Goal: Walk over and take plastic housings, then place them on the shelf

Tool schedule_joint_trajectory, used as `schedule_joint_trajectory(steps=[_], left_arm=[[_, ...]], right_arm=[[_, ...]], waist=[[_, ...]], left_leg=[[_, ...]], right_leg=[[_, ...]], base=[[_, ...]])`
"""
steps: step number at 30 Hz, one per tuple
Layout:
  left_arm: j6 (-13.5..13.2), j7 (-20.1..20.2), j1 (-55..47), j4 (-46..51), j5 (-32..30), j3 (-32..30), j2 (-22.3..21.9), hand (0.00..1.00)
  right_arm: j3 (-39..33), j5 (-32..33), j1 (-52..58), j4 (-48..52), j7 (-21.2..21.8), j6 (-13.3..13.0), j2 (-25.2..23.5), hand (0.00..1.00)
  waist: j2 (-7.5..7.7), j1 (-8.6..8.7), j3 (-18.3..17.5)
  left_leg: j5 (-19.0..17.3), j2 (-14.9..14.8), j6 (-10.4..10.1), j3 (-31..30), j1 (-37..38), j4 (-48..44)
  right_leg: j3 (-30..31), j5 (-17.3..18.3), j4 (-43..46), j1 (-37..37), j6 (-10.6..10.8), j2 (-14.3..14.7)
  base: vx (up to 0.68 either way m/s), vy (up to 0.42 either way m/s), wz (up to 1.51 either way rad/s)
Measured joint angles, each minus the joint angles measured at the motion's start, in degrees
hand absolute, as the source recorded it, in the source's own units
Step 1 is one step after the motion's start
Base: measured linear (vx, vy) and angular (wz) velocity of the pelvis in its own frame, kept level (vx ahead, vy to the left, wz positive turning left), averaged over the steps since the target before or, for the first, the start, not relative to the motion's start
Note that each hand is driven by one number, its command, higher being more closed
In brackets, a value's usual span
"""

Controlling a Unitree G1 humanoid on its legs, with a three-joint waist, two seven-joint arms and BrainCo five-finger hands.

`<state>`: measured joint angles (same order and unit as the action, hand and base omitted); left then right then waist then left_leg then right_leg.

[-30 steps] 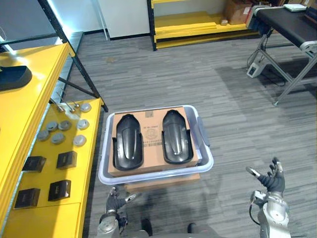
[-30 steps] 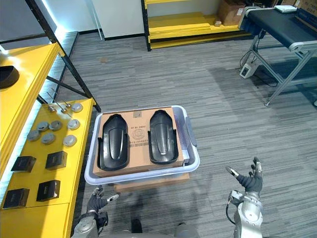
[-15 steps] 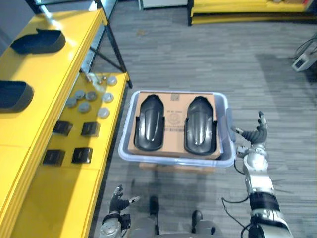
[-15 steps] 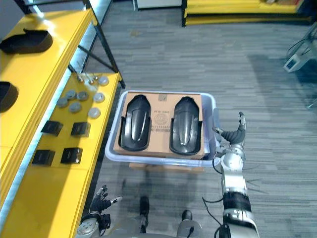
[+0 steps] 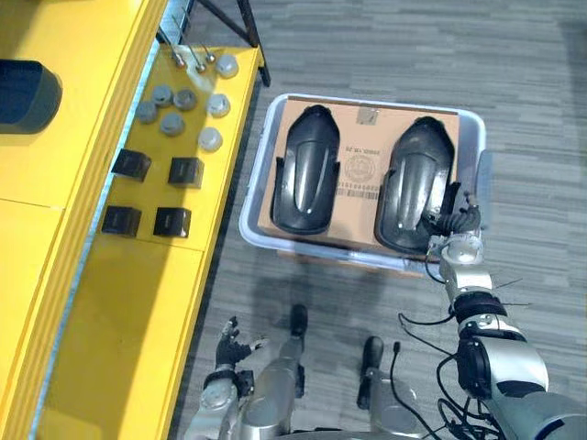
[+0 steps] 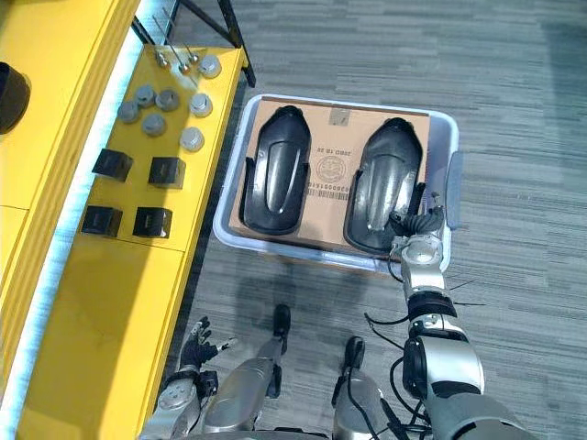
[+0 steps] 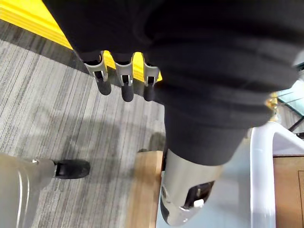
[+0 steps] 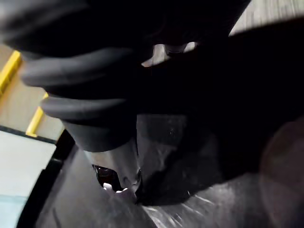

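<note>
Nearest, the left hand [image 5: 228, 339] hangs low, fingers loosely straight, empty. The right hand [image 5: 456, 223] sits at the near end of the right housing [image 5: 413, 179], which lies beside the left housing [image 5: 307, 179] on cardboard [image 5: 362, 167] in the bin [image 5: 470, 117]; finger closure cannot be told. Risk: gripped by one end, the long shell may tip and slip short of the shelf [image 5: 55, 229].

Cannot make out right hand [image 5: 456, 225] on near end of right housing [image 5: 413, 179], centre right: too dark up close. Loses tray [image 5: 23, 92] past upper left edge. Hides most of base [image 7: 145, 190] under bin [image 5: 470, 147].
</note>
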<state>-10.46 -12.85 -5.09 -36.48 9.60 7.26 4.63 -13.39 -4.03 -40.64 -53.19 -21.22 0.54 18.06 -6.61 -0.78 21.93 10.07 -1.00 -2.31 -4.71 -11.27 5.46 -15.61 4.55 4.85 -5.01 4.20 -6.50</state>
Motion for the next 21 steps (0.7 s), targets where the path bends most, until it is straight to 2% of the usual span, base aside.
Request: schedule_joint_trajectory(steps=[2,9,13,15,16,21], left_arm=[[-0.03,-0.01,0.51,0.02,0.1,0.05,0.0,0.0],[-0.02,0.0,0.66,0.16,1.02,0.16,-0.02,0.0],[0.07,0.01,0.71,3.0,1.0,0.65,-0.05,0.0],[0.14,0.01,0.31,7.93,0.94,0.38,0.01,0.0],[0.14,0.02,0.19,8.57,0.94,0.34,0.01,0.0],[0.1,0.04,-3.21,23.98,0.76,0.27,0.08,0.0]], right_arm=[[0.1,0.05,-0.01,-0.03,0.05,-0.07,0.96,1.0],[0.22,0.12,0.8,1.96,0.09,0.0,1.62,1.0],[0.48,-1.65,8.4,15.61,-0.04,0.08,0.35,1.0],[0.11,-4.28,15.31,26.66,-0.93,0.14,-1.33,1.0],[0.08,-4.74,16.05,27.77,-1.11,0.14,-1.56,1.0],[-0.31,-12.86,26.12,41.4,-2.55,0.11,-5.49,1.0]], waist=[[0.03,0.03,0.04],[0.34,0.75,0.23],[0.64,0.76,0.34],[0.78,1.58,0.27],[0.85,1.62,0.23],[3.34,2.52,-2.3]], left_leg=[[0.52,-0.02,-0.76,-0.01,-0.28,0.01],[0.52,-0.65,-0.77,0.12,-0.23,0.05],[0.5,-0.75,-0.79,0.13,-0.13,0.05],[0.49,-0.6,-0.78,0.11,0.77,0.04],[0.47,-0.6,-0.77,0.2,0.96,0.04],[-0.64,-1.24,-0.73,0.94,3.18,0.09]], right_leg=[[-0.07,0.0,0.0,-0.14,0.0,-0.11],[0.07,-0.12,0.05,-0.23,-0.18,0.33],[0.05,-0.14,0.23,-0.16,-0.17,0.16],[-0.07,-0.14,0.2,0.88,-0.14,-0.13],[0.04,-0.13,0.19,1.04,-0.14,-0.12],[1.72,-0.09,-0.01,2.43,-0.15,0.38]], base=[[0.0,0.0,0.0],[-0.01,-0.002,-0.01],[0.0,0.0,0.0],[0.0,0.0,0.0],[-0.01,0.006,-0.08],[-0.02,-0.011,-0.16]])
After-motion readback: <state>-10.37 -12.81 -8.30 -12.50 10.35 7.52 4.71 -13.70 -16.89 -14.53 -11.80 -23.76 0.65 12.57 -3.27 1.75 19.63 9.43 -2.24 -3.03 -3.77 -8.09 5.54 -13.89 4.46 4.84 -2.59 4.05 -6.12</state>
